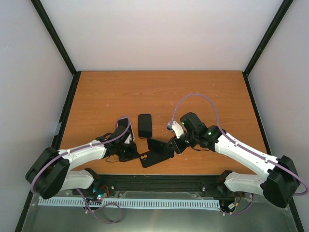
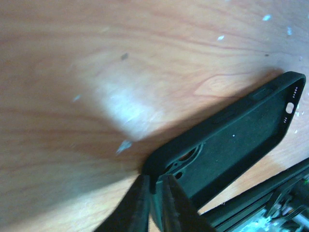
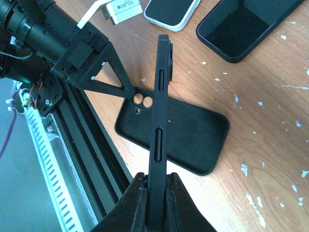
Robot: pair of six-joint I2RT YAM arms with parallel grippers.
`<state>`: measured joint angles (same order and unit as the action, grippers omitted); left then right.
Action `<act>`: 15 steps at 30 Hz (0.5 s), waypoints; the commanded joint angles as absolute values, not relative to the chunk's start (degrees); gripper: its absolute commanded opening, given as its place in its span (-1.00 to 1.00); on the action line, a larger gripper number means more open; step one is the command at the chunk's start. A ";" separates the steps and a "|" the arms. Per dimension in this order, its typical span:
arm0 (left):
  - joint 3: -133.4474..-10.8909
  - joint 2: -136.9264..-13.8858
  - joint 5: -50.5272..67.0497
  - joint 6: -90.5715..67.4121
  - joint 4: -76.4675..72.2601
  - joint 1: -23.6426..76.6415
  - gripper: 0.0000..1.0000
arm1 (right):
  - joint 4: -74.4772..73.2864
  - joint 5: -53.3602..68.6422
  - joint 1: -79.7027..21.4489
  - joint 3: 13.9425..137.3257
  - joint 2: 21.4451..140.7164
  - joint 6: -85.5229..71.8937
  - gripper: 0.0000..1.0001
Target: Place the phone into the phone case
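Observation:
The black phone case (image 1: 155,159) lies open side up near the front edge, its camera holes toward the left arm. My left gripper (image 2: 157,187) is shut on the case's rim (image 2: 231,140) at the camera-hole corner, one finger inside the wall and one outside. My right gripper (image 3: 157,188) is shut on the black phone (image 3: 161,106). It holds the phone on edge, side buttons up, well above the case (image 3: 193,140). From above, the phone (image 1: 159,146) hangs over the case's far edge, between the left gripper (image 1: 135,154) and the right gripper (image 1: 175,144).
A second dark phone-shaped slab (image 1: 145,125) lies flat behind the case on the wooden table (image 1: 212,96). The black rail (image 1: 159,181) runs right along the front edge, close to the case. Grey walls enclose the table on three sides.

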<state>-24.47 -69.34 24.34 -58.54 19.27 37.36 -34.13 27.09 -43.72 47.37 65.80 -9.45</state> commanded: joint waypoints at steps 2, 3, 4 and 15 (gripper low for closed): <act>-31.34 -74.95 22.15 -46.46 18.30 37.88 -0.99 | -28.62 31.44 -43.33 43.67 65.83 -13.16 -0.95; -32.37 -75.42 21.47 -44.61 18.78 37.84 -0.99 | -28.71 31.28 -43.25 43.22 66.17 -13.18 -0.95; -33.22 -75.72 21.02 -42.46 18.88 37.88 -0.99 | -29.07 31.19 -43.24 43.02 66.59 -13.32 -0.94; -40.20 -74.44 15.80 -39.52 25.65 32.38 -0.83 | -26.77 37.57 -42.67 44.74 77.86 -12.93 -0.95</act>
<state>-38.24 -75.68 16.40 -38.28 22.31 36.14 -28.42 33.58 -43.46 40.45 72.05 -14.55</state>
